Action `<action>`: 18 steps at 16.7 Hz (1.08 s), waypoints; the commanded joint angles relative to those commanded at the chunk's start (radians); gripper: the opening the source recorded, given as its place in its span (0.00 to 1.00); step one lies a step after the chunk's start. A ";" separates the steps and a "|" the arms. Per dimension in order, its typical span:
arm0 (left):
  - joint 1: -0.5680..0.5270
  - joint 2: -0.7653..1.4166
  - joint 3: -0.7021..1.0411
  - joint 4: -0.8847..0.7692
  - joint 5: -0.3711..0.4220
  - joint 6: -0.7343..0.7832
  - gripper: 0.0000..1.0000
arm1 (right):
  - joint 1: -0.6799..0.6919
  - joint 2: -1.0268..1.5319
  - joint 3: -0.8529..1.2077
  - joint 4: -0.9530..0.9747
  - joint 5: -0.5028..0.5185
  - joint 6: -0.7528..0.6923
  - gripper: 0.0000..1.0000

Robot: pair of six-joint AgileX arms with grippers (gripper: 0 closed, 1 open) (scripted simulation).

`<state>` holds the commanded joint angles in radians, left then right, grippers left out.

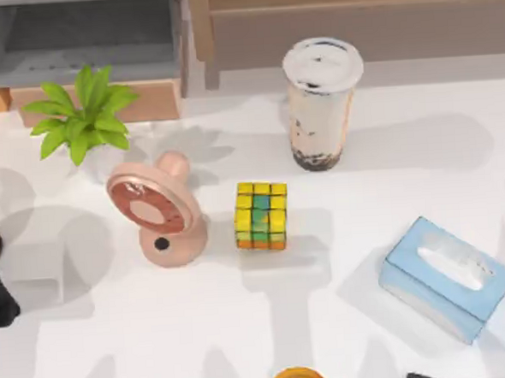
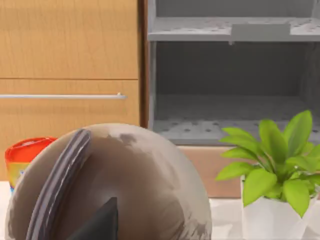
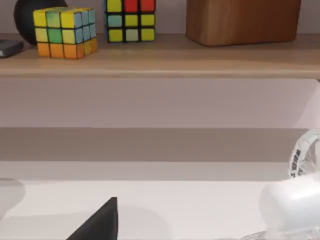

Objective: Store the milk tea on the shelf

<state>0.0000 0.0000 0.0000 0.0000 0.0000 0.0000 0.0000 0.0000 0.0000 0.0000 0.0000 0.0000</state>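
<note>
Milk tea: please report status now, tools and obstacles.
Tools: state cannot be told. Milk tea upright on table, in front of shelf, not stored. Cube and fan nearby, apart from it.

Setting: rendered tabletop scene furnished like a home or office room. White table [image 1: 346, 320] holding everyday items: potted plant [image 1: 85, 118] far left, pink desk fan [image 1: 158, 214], colour cube [image 1: 261, 215] at centre, blue tissue box [image 1: 447, 277] near right, cup of milk tea [image 1: 320, 103] at the far side. Behind it: grey cabinet [image 1: 80, 37] on a tan base, far left; long wooden shelf [image 1: 362, 11], far right.
</note>
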 joint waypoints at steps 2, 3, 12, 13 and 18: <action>0.000 0.000 0.000 0.000 0.000 0.000 1.00 | 0.000 0.000 0.000 0.000 0.000 0.000 1.00; 0.000 0.000 0.000 0.000 0.000 0.000 1.00 | 0.007 0.010 0.005 0.008 0.005 0.002 1.00; 0.000 0.000 0.000 0.000 0.000 0.000 1.00 | 0.296 0.569 0.224 0.307 0.248 0.090 1.00; 0.000 0.000 0.000 0.000 0.000 0.000 1.00 | 0.337 0.675 0.260 0.351 0.287 0.103 1.00; 0.000 0.000 0.000 0.000 0.000 0.000 1.00 | 0.548 1.241 0.462 0.580 0.501 0.162 1.00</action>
<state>0.0000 0.0000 0.0000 0.0000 0.0000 0.0000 0.5477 1.2412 0.4616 0.5797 0.5011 0.1619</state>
